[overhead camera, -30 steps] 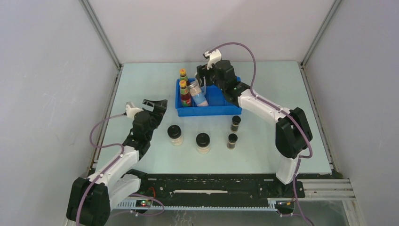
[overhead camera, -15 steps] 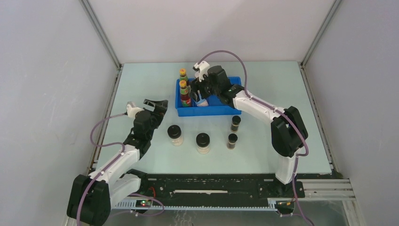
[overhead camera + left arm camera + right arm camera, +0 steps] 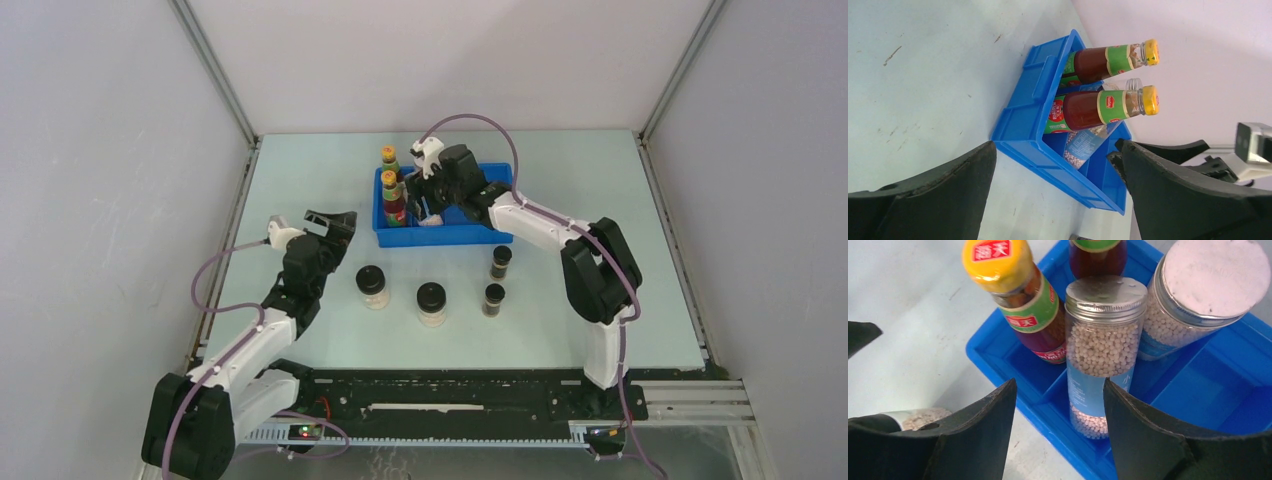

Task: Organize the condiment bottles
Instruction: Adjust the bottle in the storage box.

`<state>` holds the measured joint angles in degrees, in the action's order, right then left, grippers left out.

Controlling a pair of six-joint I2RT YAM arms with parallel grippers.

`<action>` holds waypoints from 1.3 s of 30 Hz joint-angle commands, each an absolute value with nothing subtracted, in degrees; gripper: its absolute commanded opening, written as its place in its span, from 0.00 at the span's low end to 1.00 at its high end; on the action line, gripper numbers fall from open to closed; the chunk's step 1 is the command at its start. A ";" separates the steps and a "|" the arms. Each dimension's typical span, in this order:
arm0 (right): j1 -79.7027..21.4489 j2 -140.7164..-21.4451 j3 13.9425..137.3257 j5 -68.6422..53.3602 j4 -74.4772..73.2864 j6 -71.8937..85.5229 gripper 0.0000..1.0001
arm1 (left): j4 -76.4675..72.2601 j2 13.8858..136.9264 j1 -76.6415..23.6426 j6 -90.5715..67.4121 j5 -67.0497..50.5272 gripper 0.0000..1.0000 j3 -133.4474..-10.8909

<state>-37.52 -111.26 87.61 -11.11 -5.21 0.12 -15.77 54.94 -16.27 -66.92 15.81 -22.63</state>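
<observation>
Silver-lidded jar (image 3: 1103, 347) shows white beads, blue band.

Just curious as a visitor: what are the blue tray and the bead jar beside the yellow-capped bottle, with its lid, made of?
Tray: likely moulded plastic, uniform blue, smooth with a soft sheen. Jar: clear glass or plastic, unclear which; the beads show through. Lid: seemingly metal, silvery matt, ribbed edge.

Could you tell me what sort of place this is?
Likely a robotics lab test cell, not a kitchen: plain grey walls box in a pale table, with a black mounting rail along its near edge.
</observation>
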 commanded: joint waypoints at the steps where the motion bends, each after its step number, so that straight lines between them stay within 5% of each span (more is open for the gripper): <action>1: -36.73 -113.78 92.00 -11.67 -5.26 -1.14 0.71 | -18.28 54.25 -16.52 -64.79 15.56 1.00 -24.95; 39: -34.08 -124.44 105.69 -13.75 -9.17 -2.88 0.71 | -22.68 58.38 -16.52 -62.49 14.12 1.00 -25.88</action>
<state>-34.41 -123.33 102.30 -13.04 -8.88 -1.93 -19.70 57.89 -16.27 -63.96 14.52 -22.63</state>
